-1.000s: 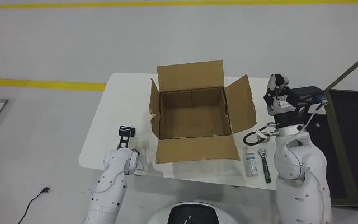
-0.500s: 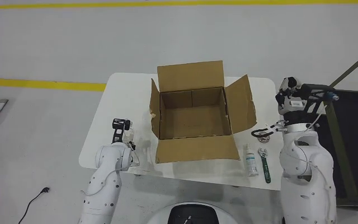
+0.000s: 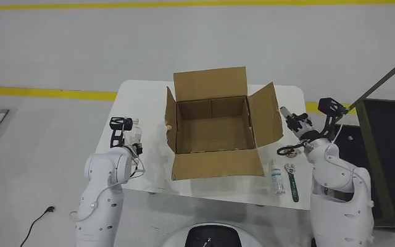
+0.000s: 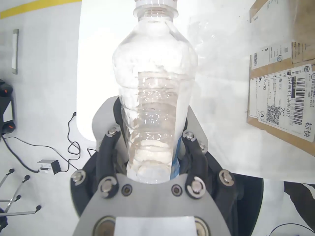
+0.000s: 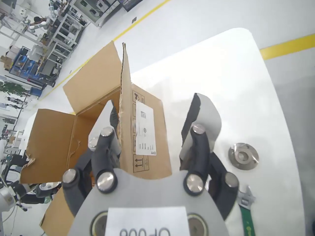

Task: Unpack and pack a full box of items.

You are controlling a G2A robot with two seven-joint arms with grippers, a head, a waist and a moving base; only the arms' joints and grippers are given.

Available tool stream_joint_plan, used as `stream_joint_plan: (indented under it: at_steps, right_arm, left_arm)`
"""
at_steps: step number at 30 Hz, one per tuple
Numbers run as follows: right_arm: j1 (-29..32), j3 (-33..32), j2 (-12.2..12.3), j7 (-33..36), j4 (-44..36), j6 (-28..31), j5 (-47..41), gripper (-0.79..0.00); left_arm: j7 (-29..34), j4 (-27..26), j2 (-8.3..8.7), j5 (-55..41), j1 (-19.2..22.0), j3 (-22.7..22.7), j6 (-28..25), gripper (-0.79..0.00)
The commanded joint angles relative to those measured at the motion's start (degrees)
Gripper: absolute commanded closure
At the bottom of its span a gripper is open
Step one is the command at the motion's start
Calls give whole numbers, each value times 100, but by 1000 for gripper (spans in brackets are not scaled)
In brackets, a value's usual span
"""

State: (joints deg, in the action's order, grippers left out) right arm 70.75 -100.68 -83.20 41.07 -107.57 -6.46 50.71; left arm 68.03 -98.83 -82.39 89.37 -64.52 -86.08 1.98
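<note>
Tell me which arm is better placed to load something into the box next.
Left, probably: the left gripper is shut on a water bottle beside the box, while the right gripper hangs open and empty.

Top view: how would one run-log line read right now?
left gripper shut on water bottle; right gripper open, empty; box open, empty; wrench on table

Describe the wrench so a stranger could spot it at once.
Find the open cardboard box on the white table. On the robot's right of it, near the table's robot-side edge, a small bottle and the wrench lie side by side. The wrench is the flat one with a green handle.
</note>
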Motion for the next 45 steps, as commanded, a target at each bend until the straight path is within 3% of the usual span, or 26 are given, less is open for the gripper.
stream_joint_plan:
  at_steps: [1,6,7,8,9,10,24,31,39,45]
  right_arm:
    - [24,78,10,-8,-3,52,-50,-785]
    - [77,328,32,-32,144,277,-181,-785]
    - [96,385,33,-55,210,292,-200,-600]
    - [111,432,37,-86,256,306,-196,-360]
    - [131,473,39,-113,308,291,-201,-289]
    - [151,511,43,-140,337,285,-176,0]
    - [246,654,85,-189,278,499,162,0]
    - [536,863,72,-242,27,220,-349,0]
    - [934,1132,44,-408,-567,-750,-541,0]
    - [1238,1427,34,-617,-951,-1168,-421,0]
  left_arm:
    - [-1,1,0,1,0,0,0,0]
    - [-1,1,0,1,0,0,0,0]
    - [-1,1,0,1,0,0,0,0]
    - [-1,1,0,1,0,0,0,0]
    - [-1,1,0,1,0,0,0,0]
    - [-1,1,0,1,0,0,0,0]
    - [-1,1,0,1,0,0,0,0]
    - [-203,-74,16,-14,0,-78,-5,0]
    - [210,-576,65,123,568,-220,-136,0]
    - [701,-651,39,-561,1290,-116,-124,0]
